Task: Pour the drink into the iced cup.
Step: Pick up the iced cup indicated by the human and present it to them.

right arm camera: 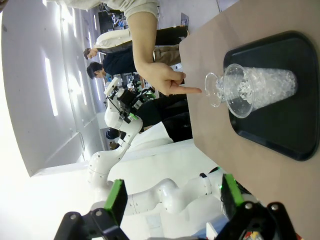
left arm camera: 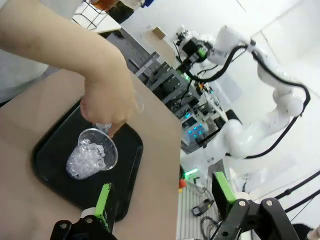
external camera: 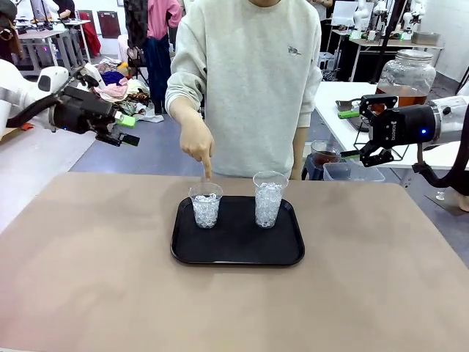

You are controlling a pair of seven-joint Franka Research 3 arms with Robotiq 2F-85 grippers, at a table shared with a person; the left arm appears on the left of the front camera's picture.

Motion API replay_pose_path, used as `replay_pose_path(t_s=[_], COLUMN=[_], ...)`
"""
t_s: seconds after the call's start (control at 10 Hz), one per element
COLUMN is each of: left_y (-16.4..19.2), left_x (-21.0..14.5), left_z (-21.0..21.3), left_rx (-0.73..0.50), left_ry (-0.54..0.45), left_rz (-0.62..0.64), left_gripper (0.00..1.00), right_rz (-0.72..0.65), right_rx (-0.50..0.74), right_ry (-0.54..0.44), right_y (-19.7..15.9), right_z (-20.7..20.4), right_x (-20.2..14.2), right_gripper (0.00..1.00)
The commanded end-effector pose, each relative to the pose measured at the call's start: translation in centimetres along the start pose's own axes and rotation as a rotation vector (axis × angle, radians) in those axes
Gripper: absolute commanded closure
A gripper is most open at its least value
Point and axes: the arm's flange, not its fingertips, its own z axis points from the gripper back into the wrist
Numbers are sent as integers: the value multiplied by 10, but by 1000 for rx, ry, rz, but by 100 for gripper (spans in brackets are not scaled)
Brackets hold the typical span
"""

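Two clear cups of ice stand on a black tray: the left cup and the right cup. A person's hand points a finger down at the left cup. The drink is amber liquid in a big glass jar at the far right. My left gripper hangs open in the air at upper left. My right gripper is open beside the jar, holding nothing. In the left wrist view the pointed-at cup lies beyond my open left gripper. In the right wrist view the near cup lies beyond my open right gripper.
The person stands at the table's far edge behind the tray. The jar sits on a white side table with a wire stand and small containers. Brown tabletop spreads around the tray.
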Motion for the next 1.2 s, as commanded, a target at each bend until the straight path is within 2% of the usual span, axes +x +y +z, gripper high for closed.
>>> replay_pose_path(t_s=[0.0, 0.4, 0.5, 0.7, 1.1], left_y=[-3, 0, 3, 14, 39], left_x=[8, 2, 1, -9, -38], left_z=[3, 1, -1, -12, -34], left_rx=[1, 2, -9, -9, 62], left_ry=[-14, -2, -41, -75, -117], left_rz=[52, 27, -123, -341, -623], left_gripper=[0, 0, 0, 0, 0], right_rz=[1, 1, 1, 1, 1], right_rx=[1, 1, 1, 1, 1], right_ry=[0, 0, 0, 0, 0], right_y=[2, 2, 2, 2, 2], right_z=[0, 0, 0, 0, 0], right_x=[0, 0, 0, 0, 0], right_gripper=[0, 0, 0, 0, 0])
